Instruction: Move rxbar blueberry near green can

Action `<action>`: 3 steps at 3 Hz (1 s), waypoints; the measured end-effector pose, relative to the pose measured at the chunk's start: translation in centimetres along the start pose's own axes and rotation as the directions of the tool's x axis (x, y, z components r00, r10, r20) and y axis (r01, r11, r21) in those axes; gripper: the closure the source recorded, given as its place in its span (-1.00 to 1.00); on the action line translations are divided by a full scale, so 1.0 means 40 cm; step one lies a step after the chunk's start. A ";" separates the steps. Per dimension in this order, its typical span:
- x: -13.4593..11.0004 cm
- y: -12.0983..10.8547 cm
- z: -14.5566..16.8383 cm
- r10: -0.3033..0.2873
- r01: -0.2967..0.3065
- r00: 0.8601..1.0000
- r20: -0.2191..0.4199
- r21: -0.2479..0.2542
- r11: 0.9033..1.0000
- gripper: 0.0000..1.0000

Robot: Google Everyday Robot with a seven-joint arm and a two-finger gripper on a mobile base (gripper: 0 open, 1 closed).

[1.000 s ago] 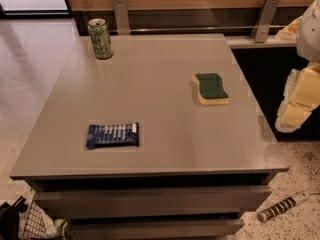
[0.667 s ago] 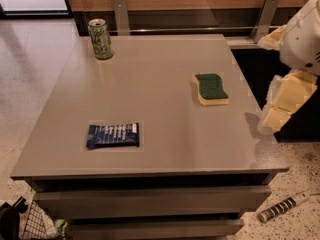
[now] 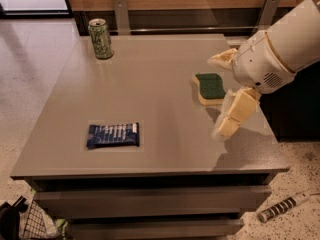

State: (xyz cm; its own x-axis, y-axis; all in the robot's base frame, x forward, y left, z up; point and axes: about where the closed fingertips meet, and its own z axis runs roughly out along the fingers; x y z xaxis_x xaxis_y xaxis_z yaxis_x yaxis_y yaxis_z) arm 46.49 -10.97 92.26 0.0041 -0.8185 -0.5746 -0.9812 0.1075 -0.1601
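The rxbar blueberry (image 3: 113, 135) is a flat dark blue wrapper with white lettering, lying near the front left of the grey table (image 3: 150, 84). The green can (image 3: 100, 38) stands upright at the far left corner, well apart from the bar. My gripper (image 3: 217, 96) reaches in from the right on a white arm and hovers above the table's right side, over the sponge. It is open and empty, with one cream finger (image 3: 220, 60) behind the sponge and the other (image 3: 233, 114) in front of it. It is far from both the bar and the can.
A yellow sponge with a dark green top (image 3: 210, 88) lies on the right of the table, under the gripper. A wooden wall with metal brackets runs behind the table. A wire basket (image 3: 30, 224) and a striped stick (image 3: 282, 207) lie on the floor.
The arm has swung in from the right edge of the view to over the table's right side, by the sponge. The bar, can and sponge have not moved.
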 end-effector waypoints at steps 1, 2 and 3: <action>-0.035 0.023 0.067 0.009 -0.006 0.982 0.189 -0.019 1.000 -1.00; -0.054 0.049 0.092 0.020 -0.023 0.948 0.319 0.006 1.000 -1.00; -0.065 0.055 0.089 0.016 -0.022 0.938 0.345 0.014 1.000 -1.00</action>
State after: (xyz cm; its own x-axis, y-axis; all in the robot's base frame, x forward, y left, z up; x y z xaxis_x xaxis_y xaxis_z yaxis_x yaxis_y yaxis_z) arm 44.99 -6.59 90.54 0.0547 -0.5713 -0.8189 -0.9783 0.1334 -0.1585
